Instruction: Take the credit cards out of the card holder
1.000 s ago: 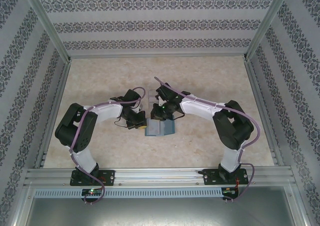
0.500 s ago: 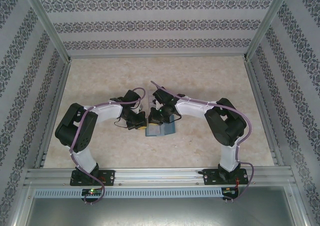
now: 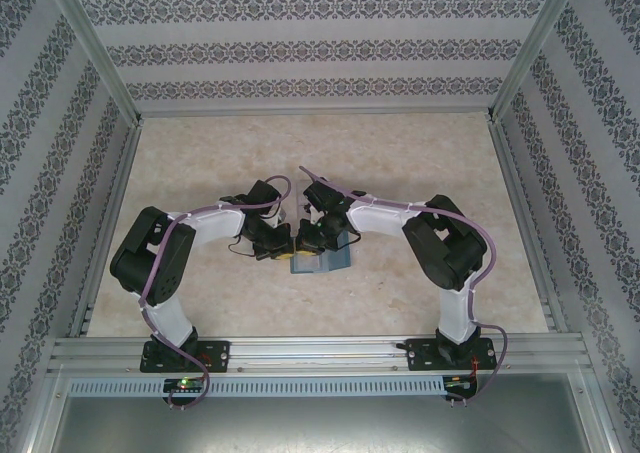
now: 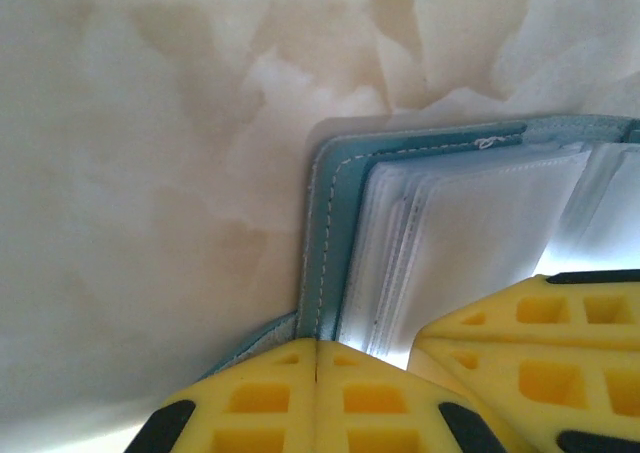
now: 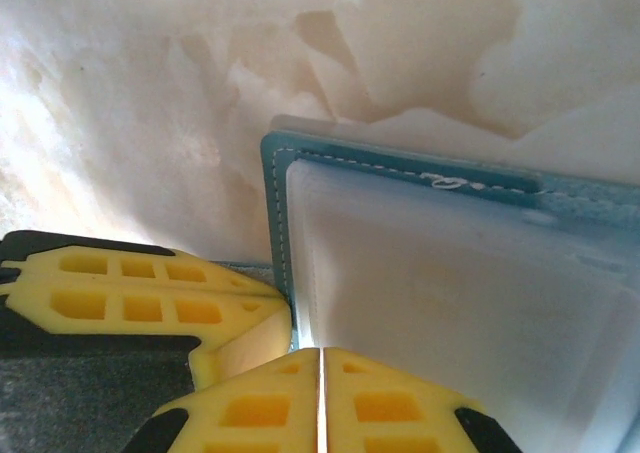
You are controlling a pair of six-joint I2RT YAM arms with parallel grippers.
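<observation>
The left gripper has its yellow pads pressed together, with the stitched teal edge of the card holder running into the seam between them, so it pinches the cover; the right gripper is also closed, its pads meeting at the corner of the clear inner sleeves, and whether they nip a sleeve edge I cannot tell; the two pairs of fingers sit just beside each other on the holder's near left corner; what the cloudy sleeves hold cannot be made out; the holder lies open, pockets up, on a beige marbled tabletop, a little nearer the arms than the middle and between the two wrists; walls papered in pale bands of dark floral pattern close the table in on three sides, with aluminium rails along the near edge; seen from above, the holder's long axis runs left to right, its right end tipped slightly away from the arms; compared with a second ago, the right arm has folded in, its elbow further left and its wrist down over the holder's left half, while the left arm and the holder keep their places.
</observation>
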